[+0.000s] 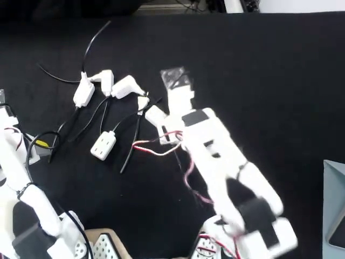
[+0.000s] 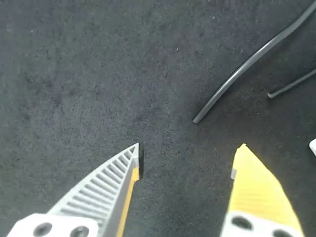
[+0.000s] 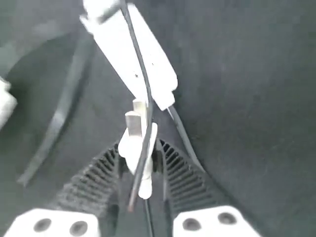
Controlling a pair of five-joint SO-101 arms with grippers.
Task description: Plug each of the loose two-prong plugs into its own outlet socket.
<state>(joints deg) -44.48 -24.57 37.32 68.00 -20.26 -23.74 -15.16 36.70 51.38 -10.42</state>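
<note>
While my right gripper (image 3: 140, 165) is clamped on one two-prong plug (image 3: 133, 148), its two prongs just short of one white outlet socket (image 3: 131, 54), my left gripper (image 2: 187, 158) hangs wide apart over the table (image 2: 89, 74) near two black cables (image 2: 247, 64).

Cords (image 1: 131, 144) & plugs (image 1: 125, 86) clutter centre; rest of table (image 1: 280, 65) prob. passable.

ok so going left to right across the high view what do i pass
left arm → white plug on a black cord → socket block → right arm → grey box at the edge
</note>
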